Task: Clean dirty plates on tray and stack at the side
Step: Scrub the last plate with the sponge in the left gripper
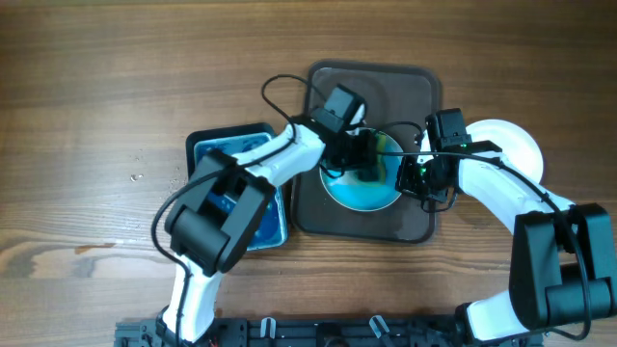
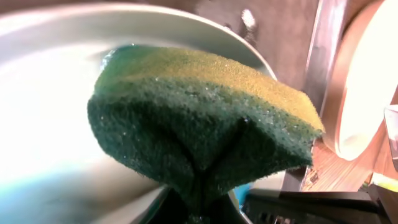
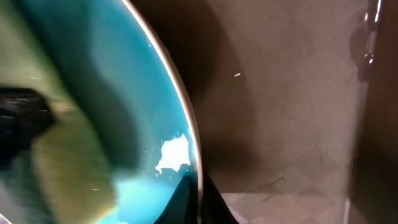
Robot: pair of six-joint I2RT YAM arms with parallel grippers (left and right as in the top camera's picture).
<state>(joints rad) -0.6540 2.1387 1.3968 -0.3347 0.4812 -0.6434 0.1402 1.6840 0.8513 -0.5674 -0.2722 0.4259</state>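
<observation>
**Inspector A:** Overhead view first. Where is the tray?

**Inspector B:** The tray [image 1: 416, 224] lies on the desk [image 1: 96, 96], mid-width, towards the far edge. The dirty plate [image 1: 359, 196], coated in a blue film, sits inside it, in the half nearer the robot. A white plate [image 1: 513, 143] rests on the desk just beside the tray's right edge. A small black tray [image 1: 273, 227] of blue liquid lies against the tray's left edge, largely under the left arm.

**Inspector A:** End effectors?

**Inspector B:** The left end effector [image 1: 368, 159] is over the far part of the dirty plate, closed on a sponge [image 1: 383, 146]. The right end effector [image 1: 413, 177] is at that plate's right rim.

**Inspector A:** Left wrist view.

**Inspector B:** The sponge [image 2: 205, 118], yellow above and dark green below, is pinched from beneath; the jaws are clamped tight into it. The dirty plate [image 2: 43, 118] is directly behind and below the sponge. The white plate [image 2: 367, 81] shows at the right, beyond the tray's rim.

**Inspector A:** Right wrist view.

**Inspector B:** The dirty plate [image 3: 118, 81] fills the left side, its rim running down into the right end effector [image 3: 196, 202], whose jaws are closed on that rim. The tray floor [image 3: 292, 124] is bare to the right. A yellow-green blur at the lower left is the sponge [image 3: 68, 177]; detail cannot be made out.
</observation>
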